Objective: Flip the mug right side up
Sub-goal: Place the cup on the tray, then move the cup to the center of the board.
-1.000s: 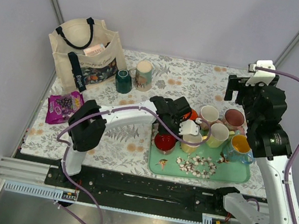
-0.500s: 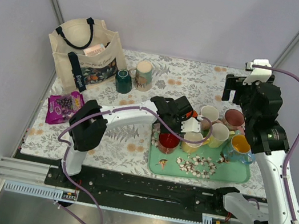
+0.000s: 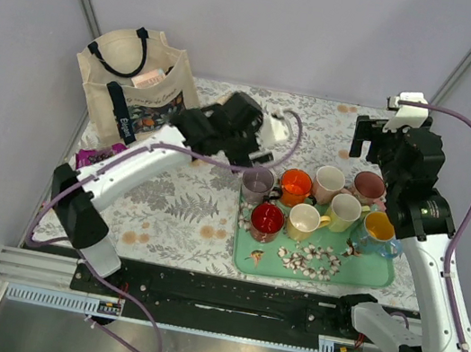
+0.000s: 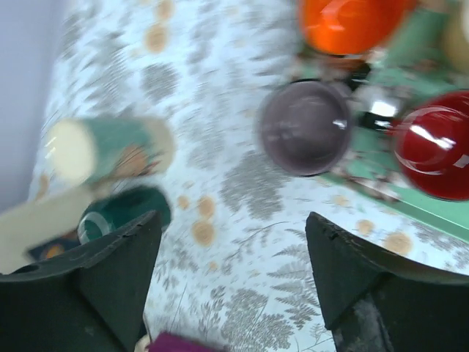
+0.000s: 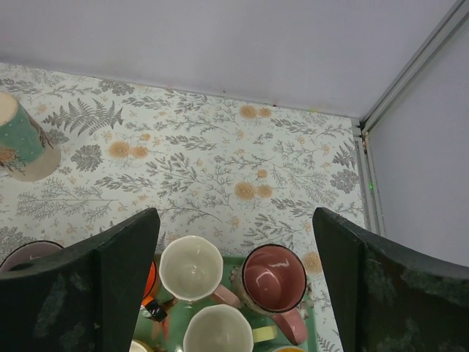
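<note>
Since half a second ago the left fingers [image 4: 110,286] have gone away from the green tray [image 3: 378,272]. They now hang over the table [image 3: 183,212], just off the tray's far left corner. They are spread wide and nothing is between them.

The red mug that they were over before now stands free in the tray's near row, with its mouth up. It has a cream mug and a yellow-green mug [image 3: 343,211] on its right.

In the tray's far row there are a purple-grey mug [image 4: 304,126] at the left corner, then an orange mug [image 3: 294,186], a white mug [image 5: 190,268] and a pink mug [image 5: 272,276]. All of them are open side up. Small white pieces [image 3: 310,259] lie along the tray's near edge.

The right fingers [image 5: 88,286] are high above the tray's far right side. They are also spread apart and hold nothing.

On the table to the left of the tray and further back, the left wrist view shows a floral mug [image 4: 110,147] and a dark green mug [image 4: 124,213]. This view is blurred, so I cannot tell which way up they stand. A canvas tote bag [image 3: 133,85] stands further left of the tray. It has white letters on a dark strap, too small to read. No writing can be seen on the mugs.
</note>
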Controlling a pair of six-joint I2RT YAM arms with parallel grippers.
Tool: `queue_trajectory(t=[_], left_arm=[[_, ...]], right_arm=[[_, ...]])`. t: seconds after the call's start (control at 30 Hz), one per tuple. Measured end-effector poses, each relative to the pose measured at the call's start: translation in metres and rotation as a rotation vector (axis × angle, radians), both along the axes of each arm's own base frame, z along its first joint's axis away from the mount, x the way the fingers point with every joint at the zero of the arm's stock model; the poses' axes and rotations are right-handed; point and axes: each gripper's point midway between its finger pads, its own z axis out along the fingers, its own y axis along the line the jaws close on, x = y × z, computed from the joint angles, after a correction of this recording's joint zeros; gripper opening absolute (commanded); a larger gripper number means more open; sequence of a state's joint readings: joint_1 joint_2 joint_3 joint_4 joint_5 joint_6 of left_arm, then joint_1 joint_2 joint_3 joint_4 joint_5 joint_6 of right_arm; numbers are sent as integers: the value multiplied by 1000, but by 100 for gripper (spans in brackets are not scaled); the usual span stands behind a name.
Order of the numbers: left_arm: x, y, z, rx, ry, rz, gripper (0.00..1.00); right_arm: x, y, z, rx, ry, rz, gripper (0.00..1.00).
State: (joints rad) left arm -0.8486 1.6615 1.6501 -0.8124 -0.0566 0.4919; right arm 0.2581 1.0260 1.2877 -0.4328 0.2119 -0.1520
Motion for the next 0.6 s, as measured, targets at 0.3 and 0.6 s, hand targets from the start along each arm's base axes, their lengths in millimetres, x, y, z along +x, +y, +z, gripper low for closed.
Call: queue_trajectory(t=[0.3,0.6], left_arm=[[139,102,24,-143,0,466,87],[193,147,-66,-111,158,691,87]], right_arm=[[0,9,-5,7,14,52,94],[1,16,-15,5,55,93,94]])
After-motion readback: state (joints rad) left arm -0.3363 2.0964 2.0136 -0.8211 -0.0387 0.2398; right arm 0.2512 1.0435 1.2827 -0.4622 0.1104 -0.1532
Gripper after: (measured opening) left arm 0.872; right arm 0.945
